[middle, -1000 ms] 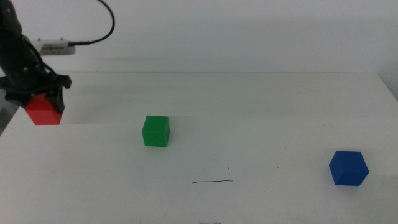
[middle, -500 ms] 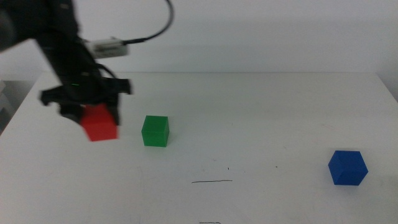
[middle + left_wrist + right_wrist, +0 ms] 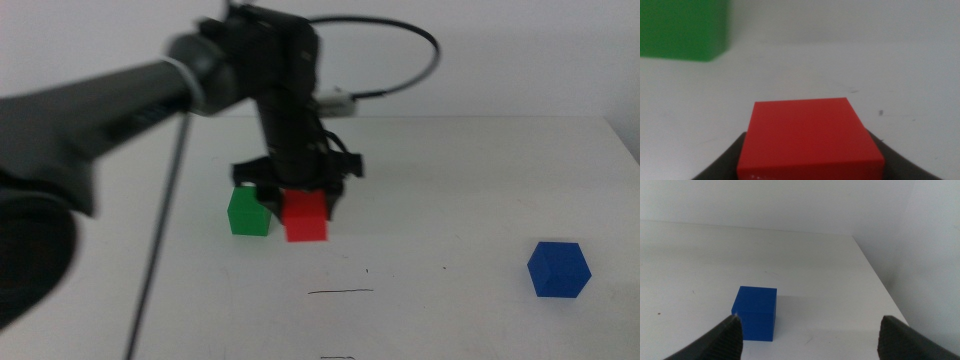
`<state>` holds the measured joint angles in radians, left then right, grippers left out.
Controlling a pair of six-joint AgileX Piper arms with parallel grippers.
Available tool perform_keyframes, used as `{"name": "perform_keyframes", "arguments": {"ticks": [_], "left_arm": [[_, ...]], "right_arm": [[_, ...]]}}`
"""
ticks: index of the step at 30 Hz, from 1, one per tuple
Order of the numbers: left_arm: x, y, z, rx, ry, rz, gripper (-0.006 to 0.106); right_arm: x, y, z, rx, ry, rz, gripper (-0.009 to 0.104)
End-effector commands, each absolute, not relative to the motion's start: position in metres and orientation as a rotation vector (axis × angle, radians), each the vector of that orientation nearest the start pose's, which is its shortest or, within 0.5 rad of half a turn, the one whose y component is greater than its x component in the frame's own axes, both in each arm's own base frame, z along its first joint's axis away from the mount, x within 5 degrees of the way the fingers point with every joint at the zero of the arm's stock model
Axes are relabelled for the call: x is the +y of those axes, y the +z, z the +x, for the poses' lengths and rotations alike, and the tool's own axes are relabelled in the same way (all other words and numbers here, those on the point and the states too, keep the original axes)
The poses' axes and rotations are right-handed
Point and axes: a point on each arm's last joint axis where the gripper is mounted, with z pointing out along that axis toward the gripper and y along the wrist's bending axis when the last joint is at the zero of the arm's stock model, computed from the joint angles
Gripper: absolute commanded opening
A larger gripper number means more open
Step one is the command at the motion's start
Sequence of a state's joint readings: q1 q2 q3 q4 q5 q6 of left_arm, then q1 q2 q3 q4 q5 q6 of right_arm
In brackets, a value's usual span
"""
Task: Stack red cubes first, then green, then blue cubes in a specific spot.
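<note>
Red cube clamped in left tool, beside green cube; probably light, rigid, matte. Best gripped on flat opposite faces. Right tool gaping, empty.

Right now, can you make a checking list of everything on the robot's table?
Surface: white table, with a thin black pen stroke near the front and tiny black dots by it.
Job's things: red cube held in the left gripper, just right of the green cube; it is not yet at the stroke. Blue cube sits alone at the right.
Clutter: nothing seen.
Grippers: left gripper shut on the red cube, near the table's middle; right gripper open, waiting in front of the blue cube.
Cables: black cable loops off the left arm.
Surroundings: plain white wall.
</note>
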<state>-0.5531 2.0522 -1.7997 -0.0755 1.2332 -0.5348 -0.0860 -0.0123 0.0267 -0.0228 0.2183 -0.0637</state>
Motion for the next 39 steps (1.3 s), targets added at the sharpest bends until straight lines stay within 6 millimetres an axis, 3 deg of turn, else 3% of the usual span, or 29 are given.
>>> {"name": "perform_keyframes", "arguments": {"ticks": [1,8,23,39], "left_arm": [[-0.246,0.268,0.354,3.029,-0.246,0.028,-0.001],[-0.279,0.239,0.357,3.062,-0.224,0.108,-0.001],[-0.286,0.217,0.357,3.131,-0.245,0.086,-0.001],[-0.287,0.215,0.357,3.138,-0.261,0.158,-0.001]], "right_arm": [[-0.006,0.197,0.055,1.613,-0.156,-0.005,0.09],[-0.006,0.197,0.055,1.613,-0.156,-0.005,0.09],[-0.006,0.197,0.055,1.613,-0.156,-0.005,0.09],[-0.006,0.197,0.055,1.613,-0.156,-0.005,0.09]]}}
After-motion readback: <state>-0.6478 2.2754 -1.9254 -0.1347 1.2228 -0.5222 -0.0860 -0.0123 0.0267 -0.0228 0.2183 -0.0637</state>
